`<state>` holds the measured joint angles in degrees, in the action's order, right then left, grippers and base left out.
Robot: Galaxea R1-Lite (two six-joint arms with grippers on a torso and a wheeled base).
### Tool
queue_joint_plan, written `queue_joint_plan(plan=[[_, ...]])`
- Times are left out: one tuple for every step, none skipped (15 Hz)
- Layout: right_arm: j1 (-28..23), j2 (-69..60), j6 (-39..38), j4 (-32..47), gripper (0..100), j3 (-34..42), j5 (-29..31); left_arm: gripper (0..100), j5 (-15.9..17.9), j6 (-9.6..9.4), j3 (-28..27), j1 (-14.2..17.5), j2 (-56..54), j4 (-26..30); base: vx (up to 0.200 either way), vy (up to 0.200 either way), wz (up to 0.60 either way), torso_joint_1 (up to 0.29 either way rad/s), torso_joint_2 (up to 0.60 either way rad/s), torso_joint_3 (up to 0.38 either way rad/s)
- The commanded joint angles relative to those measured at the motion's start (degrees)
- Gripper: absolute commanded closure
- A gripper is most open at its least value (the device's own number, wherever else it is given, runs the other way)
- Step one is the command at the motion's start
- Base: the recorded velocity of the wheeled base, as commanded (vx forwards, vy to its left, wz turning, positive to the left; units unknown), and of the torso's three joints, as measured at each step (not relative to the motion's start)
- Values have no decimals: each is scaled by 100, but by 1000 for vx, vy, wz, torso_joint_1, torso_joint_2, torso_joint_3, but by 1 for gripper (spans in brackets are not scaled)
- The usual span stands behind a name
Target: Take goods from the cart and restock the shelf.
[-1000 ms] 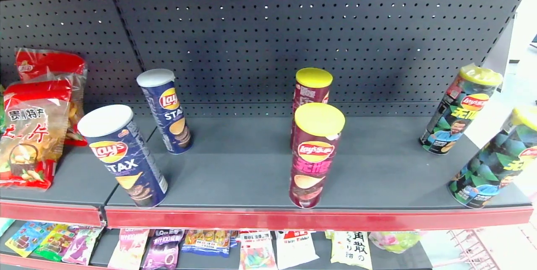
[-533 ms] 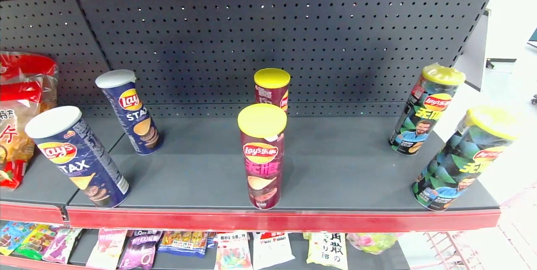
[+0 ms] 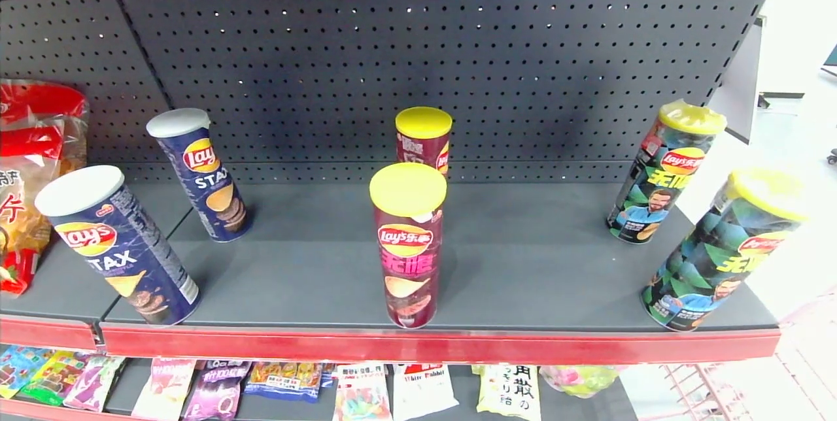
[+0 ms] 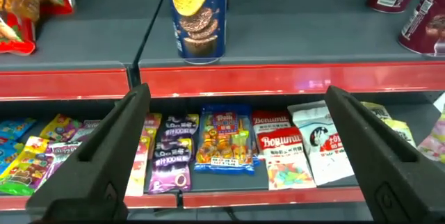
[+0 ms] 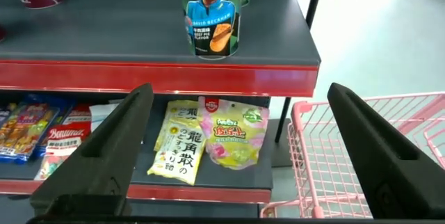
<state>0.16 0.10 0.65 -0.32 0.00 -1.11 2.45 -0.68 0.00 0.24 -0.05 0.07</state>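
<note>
Shelf (image 3: pixel 523 264) is carrying chip cans (image 3: pixel 407 257) in spaced front-back pairs, leaving gaps for stock; left hand (image 4: pixel 236 92) and right hand (image 5: pixel 240 88) are hanging spread, empty.

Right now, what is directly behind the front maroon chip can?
A second maroon can with a yellow lid. The front can covers its lower body and base.

Dark perforated back panel (image 3: pixel 418 68); pale floor (image 5: pixel 368 36), brightly lit, at the right.
</note>
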Motion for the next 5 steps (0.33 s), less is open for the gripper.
queue_joint_plan(plan=[[2,-1,6,-3,0,0,-3,0,-8,-2,0,2,5,1,0,0,0,0,0,0],[2,-1,-3,-3,0,0,-3,0,1,-2,0,2,5,1,0,0,0,0,0,0],[2,-1,-3,5,0,0,-3,0,1,-2,0,2,5,1,0,0,0,0,0,0],[2,-1,6,-3,0,0,5,0,-8,-2,0,2,5,1,0,0,0,0,0,0],[2,-1,6,5,0,0,49,0,-8,-2,0,2,5,1,0,0,0,0,0,0]])
